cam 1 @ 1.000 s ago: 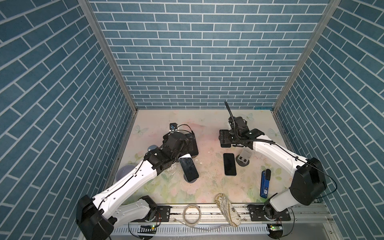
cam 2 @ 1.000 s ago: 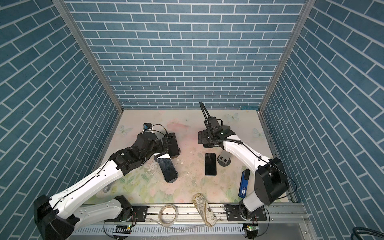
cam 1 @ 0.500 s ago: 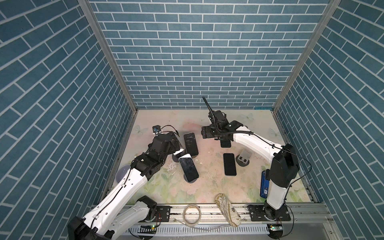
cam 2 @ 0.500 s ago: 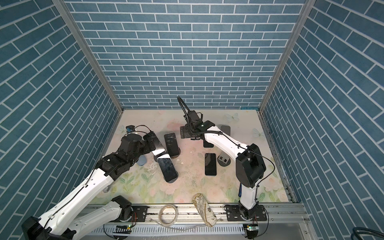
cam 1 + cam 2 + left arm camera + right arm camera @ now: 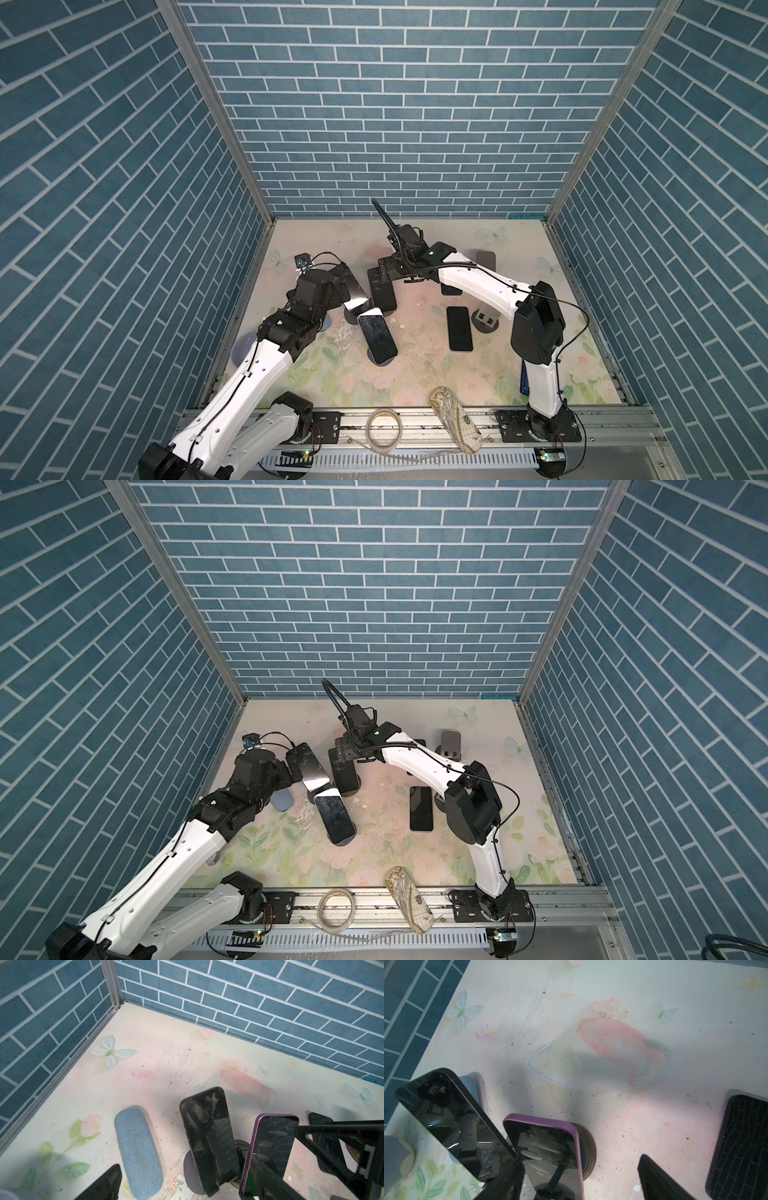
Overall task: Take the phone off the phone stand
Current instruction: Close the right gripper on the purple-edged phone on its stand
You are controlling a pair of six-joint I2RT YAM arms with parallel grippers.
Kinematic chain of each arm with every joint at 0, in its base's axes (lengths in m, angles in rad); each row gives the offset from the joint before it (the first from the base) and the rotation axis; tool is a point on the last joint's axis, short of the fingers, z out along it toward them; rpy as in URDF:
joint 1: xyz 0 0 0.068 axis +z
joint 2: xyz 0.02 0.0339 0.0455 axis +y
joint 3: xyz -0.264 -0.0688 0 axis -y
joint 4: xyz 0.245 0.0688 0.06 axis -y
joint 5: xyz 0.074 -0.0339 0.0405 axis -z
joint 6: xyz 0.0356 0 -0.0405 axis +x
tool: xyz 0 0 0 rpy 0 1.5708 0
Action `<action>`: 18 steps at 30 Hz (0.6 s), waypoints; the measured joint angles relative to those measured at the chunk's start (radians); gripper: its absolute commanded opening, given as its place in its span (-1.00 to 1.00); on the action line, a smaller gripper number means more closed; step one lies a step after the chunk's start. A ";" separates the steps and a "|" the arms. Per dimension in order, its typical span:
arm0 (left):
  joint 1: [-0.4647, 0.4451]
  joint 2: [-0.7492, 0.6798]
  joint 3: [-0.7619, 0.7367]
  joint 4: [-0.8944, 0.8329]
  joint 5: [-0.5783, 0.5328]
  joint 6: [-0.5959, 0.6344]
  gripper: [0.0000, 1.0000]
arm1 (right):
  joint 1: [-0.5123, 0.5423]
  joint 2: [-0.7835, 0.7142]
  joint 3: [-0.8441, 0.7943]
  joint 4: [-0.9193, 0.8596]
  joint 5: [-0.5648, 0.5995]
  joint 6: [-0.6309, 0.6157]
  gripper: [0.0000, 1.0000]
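Three phones lean on stands left of centre. The black phone (image 5: 351,286) (image 5: 209,1136) rests on a grey stand (image 5: 190,1176). Beside it, the purple-cased phone (image 5: 382,293) (image 5: 548,1142) sits on a wooden round stand (image 5: 588,1151). A third phone (image 5: 377,337) leans on a stand nearer the front. My left gripper (image 5: 297,769) (image 5: 187,1184) is open, held high by the black phone. My right gripper (image 5: 384,272) (image 5: 581,1179) hangs open over the purple phone, one finger by its left side and the other well clear of its right edge.
A blue fabric case (image 5: 137,1151) lies left of the black phone. A black phone (image 5: 459,329) lies flat at centre beside an empty stand (image 5: 485,322). A textured-case phone (image 5: 741,1147) and another stand (image 5: 485,262) are further back. A patterned pouch (image 5: 455,417) and a tape ring (image 5: 384,428) lie on the front rail.
My right gripper has swung left from the table's middle to above the purple phone. My left arm has pulled back toward the left, its gripper now by the black phone.
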 measured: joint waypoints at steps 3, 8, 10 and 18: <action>0.003 0.000 0.000 0.005 0.000 0.009 0.99 | 0.019 0.016 0.010 -0.002 0.009 -0.008 0.79; 0.005 -0.003 -0.010 0.013 0.001 0.018 0.99 | 0.048 0.040 0.053 -0.006 0.024 -0.017 0.83; 0.005 -0.005 -0.016 0.016 0.002 0.019 0.99 | 0.055 0.050 0.069 -0.006 0.027 -0.023 0.84; 0.007 -0.034 -0.041 0.026 0.004 0.027 0.99 | 0.068 0.122 0.160 -0.030 0.061 -0.026 0.85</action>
